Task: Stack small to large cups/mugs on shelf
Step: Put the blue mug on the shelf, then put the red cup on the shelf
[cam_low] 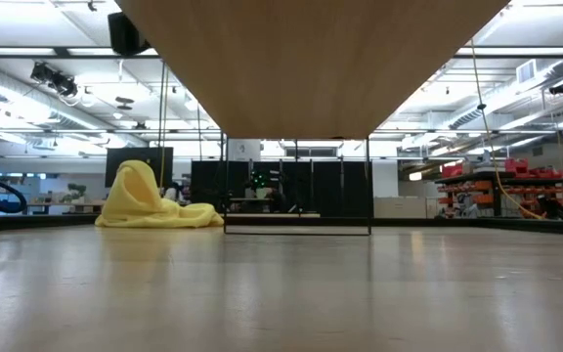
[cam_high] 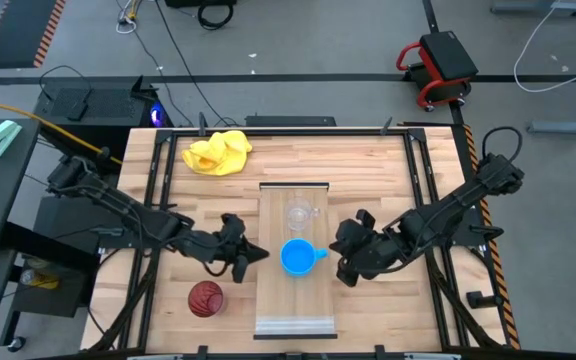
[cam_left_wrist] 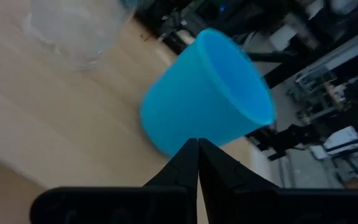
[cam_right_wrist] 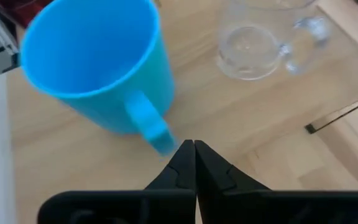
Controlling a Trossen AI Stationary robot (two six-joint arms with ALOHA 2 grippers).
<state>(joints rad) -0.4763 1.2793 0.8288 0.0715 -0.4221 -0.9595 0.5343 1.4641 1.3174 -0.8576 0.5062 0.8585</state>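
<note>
Three cups — one glass mug [cam_high: 299, 214], one blue mug [cam_high: 297, 257], one red cup [cam_high: 205, 298] — one shelf [cam_high: 293, 305], one yellow cloth [cam_high: 217, 153].

A: Where's the glass mug [cam_high: 299, 214]?
B: On the shelf [cam_high: 294, 310], at twelve o'clock from the handled mug [cam_high: 298, 257].
A: And the ribbed cup [cam_high: 205, 298]?
B: On the table [cam_high: 368, 165], at eight o'clock from the handled mug.

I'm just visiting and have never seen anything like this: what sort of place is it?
Probably a robotics lab or workshop in a big industrial hall. Two robot arms flank a wooden table, cables trail across the concrete floor, and strip lights and equipment racks show beyond.
</note>
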